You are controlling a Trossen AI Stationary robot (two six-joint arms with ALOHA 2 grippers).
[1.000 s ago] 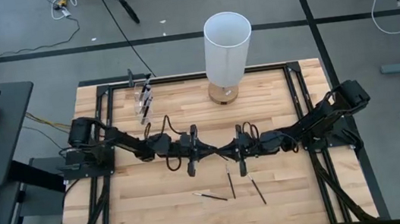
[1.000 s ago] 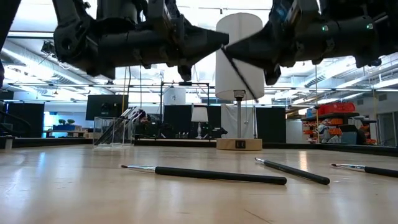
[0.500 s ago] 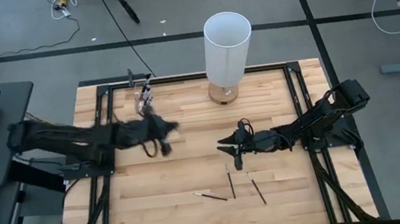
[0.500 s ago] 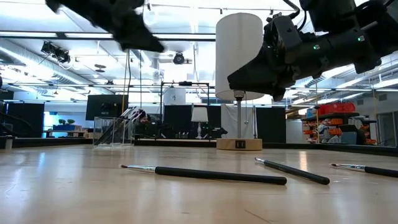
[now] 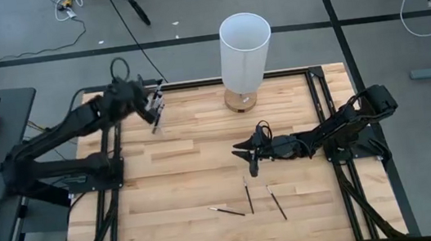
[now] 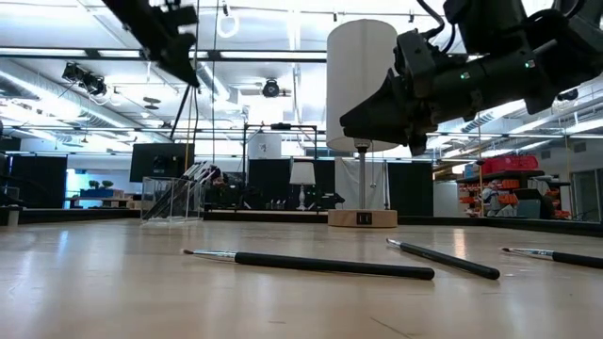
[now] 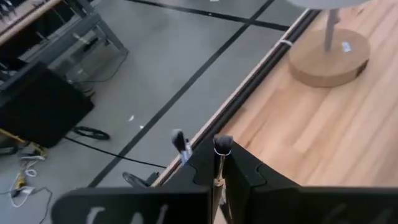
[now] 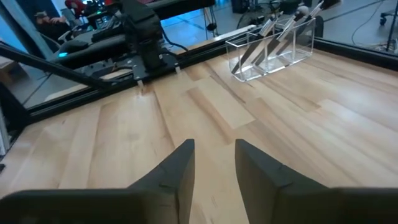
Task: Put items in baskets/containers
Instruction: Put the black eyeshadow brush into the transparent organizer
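Note:
My left gripper (image 5: 151,112) hangs over the table's far left corner, shut on a thin dark brush (image 7: 219,155). It is just above the clear container (image 5: 154,102), which stands on the table with several brushes leaning in it (image 8: 270,46). At mid-table, clear of the wood, my right gripper (image 5: 244,150) stands open with nothing between its fingers (image 8: 214,155). Three brushes lie flat on the table near its front: one (image 5: 248,195), another (image 5: 278,204) and a third (image 5: 227,210). My left gripper pinches the brush's handle (image 7: 218,169) between its two fingers. The dark tuft (image 7: 222,144) sticks out just beyond the fingertips. The fingers slant down from the table's left side. The brush is lifted clear of the table, its lower end (image 5: 155,126) hanging below the gripper.
A white-shaded lamp (image 5: 245,49) on a round wooden base (image 6: 362,217) stands at the far middle of the table. A black frame rail (image 5: 194,82) runs along the table's edges. Bare wood lies between the two arms.
A second ago both grippers met at mid-table with a brush between them. My right gripper has let go of it and stayed about where it was. My left gripper has carried the brush up and toward the far left corner, turning as it went, to the clear container.

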